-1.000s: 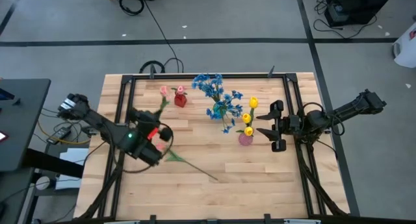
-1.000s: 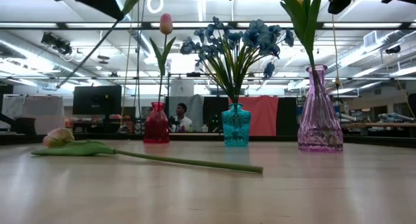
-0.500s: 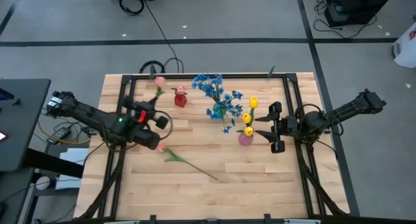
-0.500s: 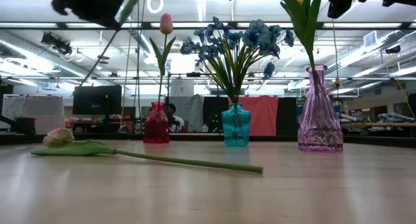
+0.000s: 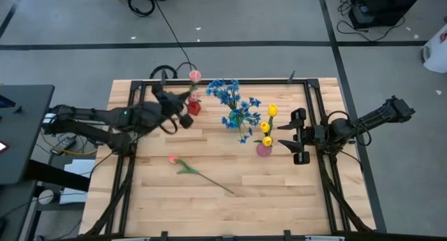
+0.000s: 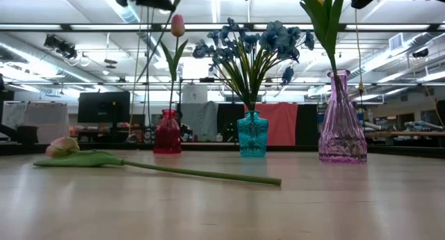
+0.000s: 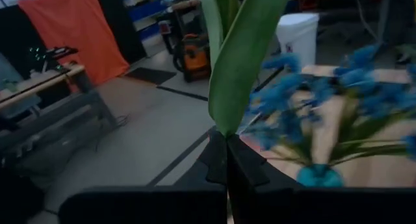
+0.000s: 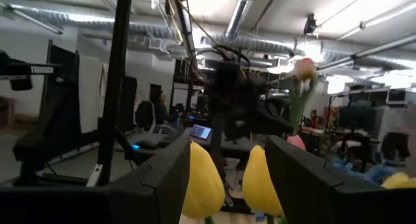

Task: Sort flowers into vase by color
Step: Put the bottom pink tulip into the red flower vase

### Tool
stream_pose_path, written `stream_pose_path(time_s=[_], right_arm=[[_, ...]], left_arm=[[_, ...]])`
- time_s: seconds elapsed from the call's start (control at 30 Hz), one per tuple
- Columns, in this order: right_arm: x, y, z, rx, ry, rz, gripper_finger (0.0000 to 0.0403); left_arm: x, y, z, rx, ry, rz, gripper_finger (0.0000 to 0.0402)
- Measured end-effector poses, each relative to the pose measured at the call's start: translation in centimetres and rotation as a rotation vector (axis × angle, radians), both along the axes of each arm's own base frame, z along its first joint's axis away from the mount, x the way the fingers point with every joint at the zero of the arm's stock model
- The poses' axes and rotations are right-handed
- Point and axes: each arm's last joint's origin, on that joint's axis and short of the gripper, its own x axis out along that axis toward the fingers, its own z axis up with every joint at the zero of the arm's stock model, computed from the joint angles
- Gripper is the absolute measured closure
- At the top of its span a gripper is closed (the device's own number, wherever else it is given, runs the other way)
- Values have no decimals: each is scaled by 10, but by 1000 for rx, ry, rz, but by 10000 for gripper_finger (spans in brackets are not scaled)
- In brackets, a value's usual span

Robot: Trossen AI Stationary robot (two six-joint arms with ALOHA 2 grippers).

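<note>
My left gripper [image 5: 179, 100] is up in the air beside the red vase [image 5: 193, 107], shut on a pink tulip [image 5: 195, 75] whose bloom points toward the far edge. The red vase [image 6: 167, 132] holds another pink tulip [image 6: 178, 24]. A third pink tulip [image 5: 172, 158] lies flat on the table along its stem [image 6: 201, 174]. Blue flowers [image 5: 234, 101] stand in the teal vase [image 6: 252, 134], and yellow tulips [image 5: 267, 126] in the purple vase [image 6: 341, 118]. Just right of the purple vase my right gripper [image 5: 298, 137] is open and holds nothing. My left gripper pinches the tulip's green stem between its two shut fingers [image 7: 242, 169], right where a broad leaf [image 7: 240, 62] springs from it. The fingers come nearly level from the table's left. The tulip is lifted clear of the table, its bloom beyond the fingertips.
The three vases stand in a row across the far half of the table. A black frame [image 5: 133, 115] runs along the left, far and right edges. The near half holds only the lying tulip. Beyond the table are room furniture and screens.
My left gripper has risen from the table's left middle and gone toward the far edge and the red vase, rolling as it went. It stays shut on the pink tulip, whose bloom has swung from left of the vase to beyond it.
</note>
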Motion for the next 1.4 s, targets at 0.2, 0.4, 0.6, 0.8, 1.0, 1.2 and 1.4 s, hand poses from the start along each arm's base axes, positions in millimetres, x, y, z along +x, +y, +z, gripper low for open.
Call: stream_pose_path(time_s=[0.2,0.4,0.6,0.8,1.0,1.2,1.4], right_arm=[[1,-3,0,-39,-1,-36,192],[2,-7,0,-35,1,-64,192],[3,-10,-2,-36,18,-84,192],[4,-12,-2,-31,27,-95,192],[4,-12,-3,-19,32,-91,192],[4,-12,-4,-21,40,-91,192],[5,-12,-5,-25,53,-91,192]], left_arm=[[-19,40,-23,12,-90,33,401],[-30,74,-47,50,-280,-2,401],[-31,90,-57,-8,-387,-48,401],[-25,96,-67,-48,-395,-38,401],[-16,101,-74,-39,-384,-38,401],[-15,102,-89,-45,-371,-13,401],[-29,96,-114,-58,-478,3,401]])
